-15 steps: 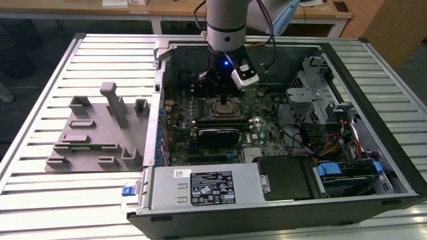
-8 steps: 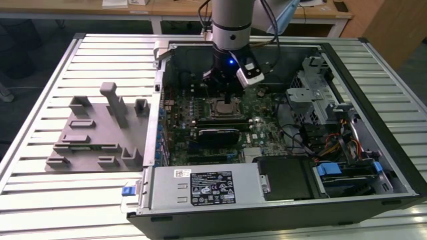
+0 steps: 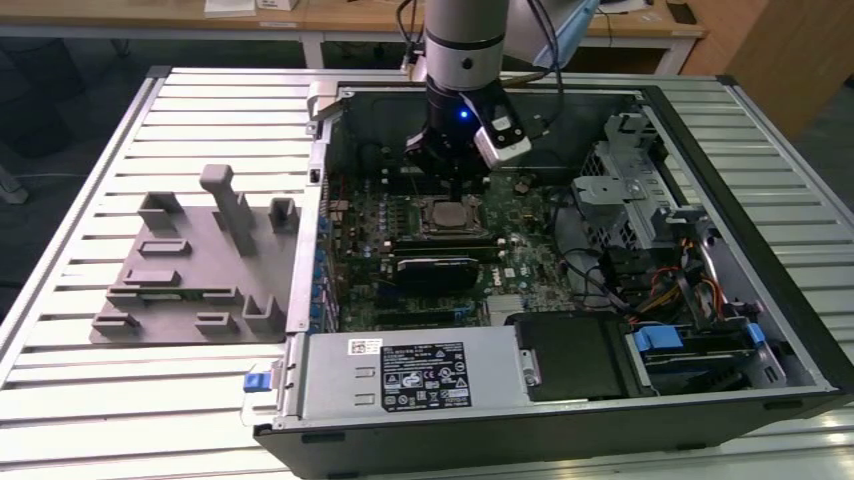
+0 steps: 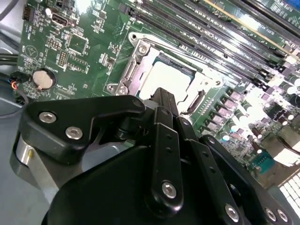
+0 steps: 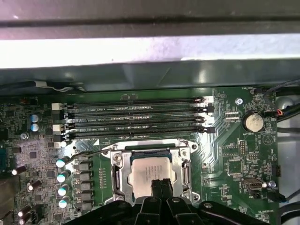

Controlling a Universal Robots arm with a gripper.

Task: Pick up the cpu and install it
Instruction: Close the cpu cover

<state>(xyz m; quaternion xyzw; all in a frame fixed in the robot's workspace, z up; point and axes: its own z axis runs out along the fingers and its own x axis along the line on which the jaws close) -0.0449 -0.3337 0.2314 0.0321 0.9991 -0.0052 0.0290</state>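
We've got the claw (image 5: 161, 186) pinched closed and empty, tips just over the cpu (image 5: 145, 171), which lies flat in its socket (image 5: 120, 174). In the exterior view, the claw hangs at its 12 o'clock. Our call: stay level, no sideways drag.

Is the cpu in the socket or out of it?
In. The cpu lies flat inside the socket's metal frame, the shut end effector over it.
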